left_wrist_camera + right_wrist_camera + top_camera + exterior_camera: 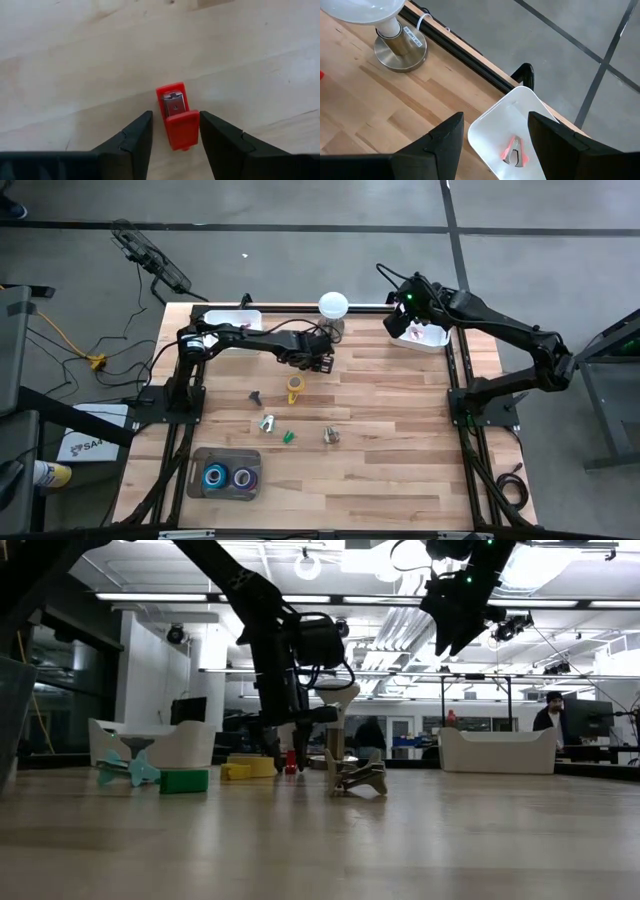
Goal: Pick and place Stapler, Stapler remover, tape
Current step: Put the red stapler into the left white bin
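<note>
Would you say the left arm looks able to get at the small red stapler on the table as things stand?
Probably yes. The left tool is already low over the red stapler, with one finger on each side of it. The jaws are open, and only bare table lies around it, so nothing blocks a grasp.

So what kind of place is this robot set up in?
Probably a lab or workshop in a big industrial hall: a wooden workbench on a bare concrete floor, exposed ceiling pipes and strip lights overhead, and a person at a screen in the background.

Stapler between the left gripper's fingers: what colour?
Red stapler, seen best in the left wrist view.
</note>
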{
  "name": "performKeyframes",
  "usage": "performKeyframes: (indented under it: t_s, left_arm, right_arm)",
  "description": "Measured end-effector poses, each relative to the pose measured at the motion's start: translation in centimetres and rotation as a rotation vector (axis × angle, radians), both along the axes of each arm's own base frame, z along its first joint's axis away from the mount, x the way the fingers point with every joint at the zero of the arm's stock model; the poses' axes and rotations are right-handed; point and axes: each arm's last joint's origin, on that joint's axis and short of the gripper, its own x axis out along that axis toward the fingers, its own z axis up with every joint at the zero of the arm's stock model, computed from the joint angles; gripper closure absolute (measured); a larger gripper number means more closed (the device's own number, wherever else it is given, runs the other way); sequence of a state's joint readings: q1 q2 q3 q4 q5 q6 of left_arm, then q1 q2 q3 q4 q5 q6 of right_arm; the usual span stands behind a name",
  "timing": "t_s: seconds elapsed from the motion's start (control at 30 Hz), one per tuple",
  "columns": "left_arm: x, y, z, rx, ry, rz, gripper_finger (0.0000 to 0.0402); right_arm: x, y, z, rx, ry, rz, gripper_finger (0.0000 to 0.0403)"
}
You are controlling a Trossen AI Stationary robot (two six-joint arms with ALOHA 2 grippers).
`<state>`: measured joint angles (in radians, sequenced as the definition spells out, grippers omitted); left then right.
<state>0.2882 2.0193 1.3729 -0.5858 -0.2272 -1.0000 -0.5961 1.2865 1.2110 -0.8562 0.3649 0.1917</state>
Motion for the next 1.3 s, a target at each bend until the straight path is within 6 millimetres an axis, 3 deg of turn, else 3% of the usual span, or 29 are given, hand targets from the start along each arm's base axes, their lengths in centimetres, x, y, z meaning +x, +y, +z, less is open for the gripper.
performKeyframes:
  t_s: [0.43,0.67,1.03,1.3]
  left_arm:
    - [-0.1,-0.1,-0.1,-0.018,0.03,-0.08,0.034]
    - [-0.9,-0.1,0.9,-0.048,0.048,-0.118,0.0332]
    - [-5.3,1.4,7.5,-0.011,0.074,-0.081,0.0334]
    - [-10.8,2.4,12.2,0.094,0.191,0.024,0.0334]
  right_arm:
    - [0.0,0.0,0.0,-0.011,0.026,0.033,0.019]
    - [0.0,0.0,0.0,-0.011,0.028,0.034,0.019]
    - [0.0,0.0,0.0,-0.01,0.035,0.052,0.019]
    - [0.1,0.0,0.0,-0.003,0.028,0.06,0.019]
